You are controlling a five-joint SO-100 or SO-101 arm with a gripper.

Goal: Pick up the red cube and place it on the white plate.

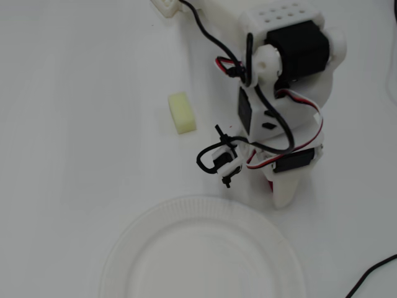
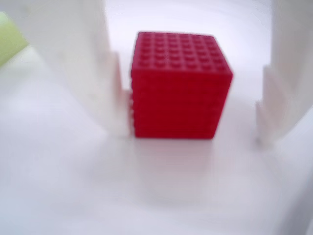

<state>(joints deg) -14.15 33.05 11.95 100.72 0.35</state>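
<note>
Pincer (image 2: 190, 139) released, straddling red cube (image 2: 178, 85) on table (image 2: 98, 196); left finger (image 2: 88, 63) touching cube, right finger apart.

A plain white table (image 1: 74, 124) fills the overhead view, bright and almost shadowless. Lying flat on it near the bottom edge is the white plate (image 1: 155, 273), ribbed rim showing, partly cut off by the frame. Above and apart from the plate sits a pale yellow foam block (image 1: 182, 112), alone on bare surface. In the wrist view the red cube (image 2: 178, 85) rests squarely on the white table, a sliver of yellow-green block (image 2: 9, 36) at the left edge. A black cable (image 1: 372, 276) trails across the bottom right corner.
</note>
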